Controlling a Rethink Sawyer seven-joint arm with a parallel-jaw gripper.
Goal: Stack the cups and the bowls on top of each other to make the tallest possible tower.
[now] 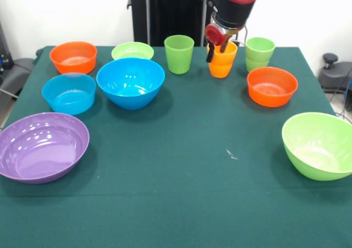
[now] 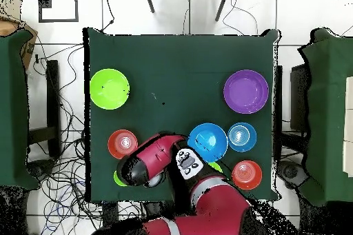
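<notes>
From my station I see the gripper [image 1: 216,52] down at the orange cups [image 1: 222,64], two nested ones at the far side of the green table [image 1: 181,193]; its dark fingers straddle the near-left rim, one tip outside and one inside the mouth, though I cannot tell whether they actually pinch the wall. A single green cup [image 1: 179,54] stands just left of them, and a nested green pair [image 1: 259,53] just right. Around them sit separate bowls: orange [image 1: 73,56], small lime [image 1: 132,51], big blue [image 1: 131,82], light blue [image 1: 69,93], purple [image 1: 43,146], another orange [image 1: 271,86] and a large lime one [image 1: 319,144]. From overhead, the arm [image 2: 148,160] hides the cups.
</notes>
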